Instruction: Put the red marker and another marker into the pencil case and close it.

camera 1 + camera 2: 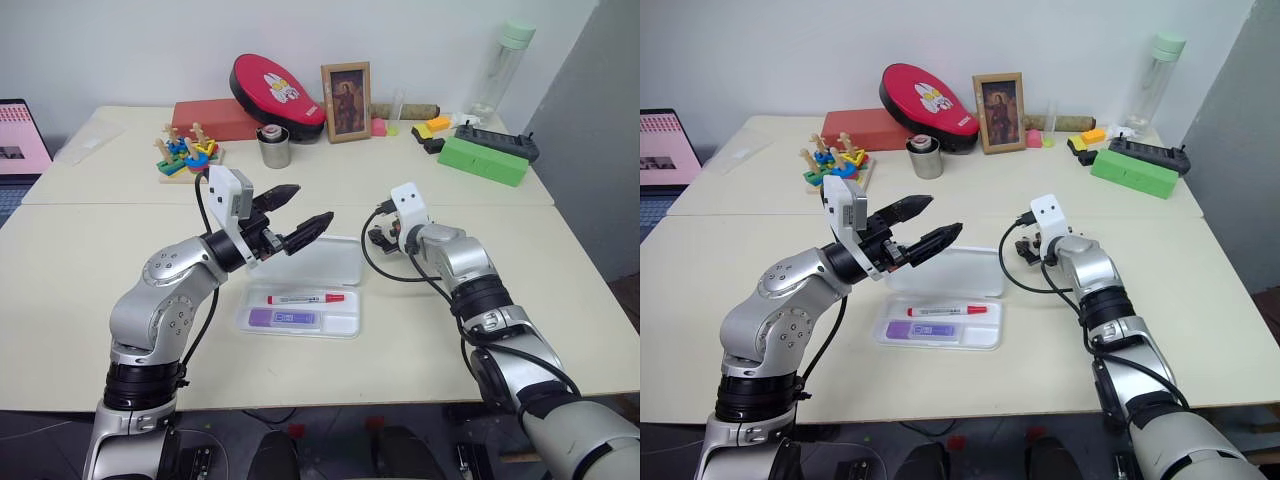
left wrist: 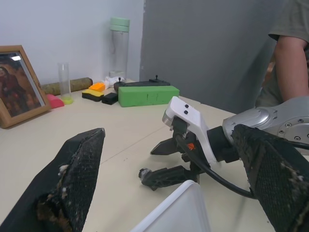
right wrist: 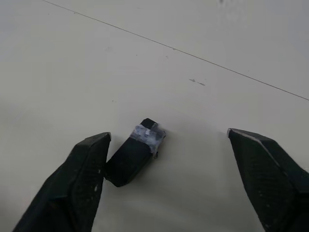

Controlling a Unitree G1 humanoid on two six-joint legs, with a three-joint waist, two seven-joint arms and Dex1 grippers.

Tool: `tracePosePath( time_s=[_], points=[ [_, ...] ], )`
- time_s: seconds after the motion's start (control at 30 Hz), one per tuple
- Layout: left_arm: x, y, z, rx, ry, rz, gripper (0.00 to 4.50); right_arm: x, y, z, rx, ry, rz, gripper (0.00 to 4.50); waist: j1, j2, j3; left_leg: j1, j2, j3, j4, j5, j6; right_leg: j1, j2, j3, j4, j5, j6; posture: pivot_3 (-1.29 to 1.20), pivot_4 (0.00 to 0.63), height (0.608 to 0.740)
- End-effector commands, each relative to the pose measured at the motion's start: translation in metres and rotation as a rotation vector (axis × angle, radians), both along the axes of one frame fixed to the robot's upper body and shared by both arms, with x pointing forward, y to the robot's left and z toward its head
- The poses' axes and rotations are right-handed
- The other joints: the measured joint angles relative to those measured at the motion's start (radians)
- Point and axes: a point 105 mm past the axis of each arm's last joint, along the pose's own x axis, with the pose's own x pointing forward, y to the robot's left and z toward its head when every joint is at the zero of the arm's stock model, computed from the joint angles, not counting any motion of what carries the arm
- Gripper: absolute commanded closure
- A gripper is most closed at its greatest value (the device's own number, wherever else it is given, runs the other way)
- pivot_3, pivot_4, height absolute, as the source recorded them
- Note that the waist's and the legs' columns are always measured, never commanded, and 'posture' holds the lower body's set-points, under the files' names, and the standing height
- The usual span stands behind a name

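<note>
Centre frame, the open case (image 1: 300, 320) holds the red marker (image 1: 305, 298) and purple marker (image 1: 283, 318). The left gripper (image 1: 300, 215), spread, hovers above its lid. Right of centre, the right gripper (image 3: 169, 159), spread, brackets a small black object (image 3: 133, 154) on the table (image 1: 90, 260).

No legible text, label or number on anything here.

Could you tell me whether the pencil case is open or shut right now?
Open: the pencil case lies with its lid folded back, the red marker and the purple marker visible inside.
</note>
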Motion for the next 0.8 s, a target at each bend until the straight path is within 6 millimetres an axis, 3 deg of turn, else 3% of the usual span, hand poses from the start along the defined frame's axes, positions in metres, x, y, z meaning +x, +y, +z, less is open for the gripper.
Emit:
tracePosePath(
  time_s=[0.03,0.43,0.6,0.8],
  points=[
    [-0.002,0.002,0.016,-0.016,-0.066,0.011,0.0,0.002,-0.006,0.0,-0.004,0.007,-0.032,1.49,0.002,0.0,0.0,0.0,0.0,0.0,0.0,0.0,0.0,0.0,0.0,0.0,0.0,0.0,0.0,0.0,0.15,0.74],
    [-0.002,0.0,0.019,-0.016,-0.076,0.012,0.0,0.0,-0.006,-0.002,0.035,0.042,-0.031,4.23,0.005,0.0,0.0,0.0,0.0,0.0,0.001,0.0,0.0,0.001,0.0,0.0,0.0,0.001,0.003,0.0,0.15,0.74],
    [-0.002,0.0,0.02,-0.017,-0.079,0.013,0.0,0.001,-0.004,0.005,0.053,0.019,-0.03,4.34,0.005,0.0,0.0,0.0,0.0,0.0,0.001,0.0,0.0,0.001,0.0,0.0,0.0,0.001,0.003,0.0,0.15,0.74],
    [-0.002,0.004,0.02,-0.008,-0.08,0.024,0.0,0.003,-0.006,0.031,0.067,-0.053,-0.017,4.36,0.006,0.001,0.0,-0.001,0.0,0.0,0.0,0.0,0.0,0.0,0.0,0.0,0.0,0.001,0.002,0.0,0.15,0.74]
  ],
)
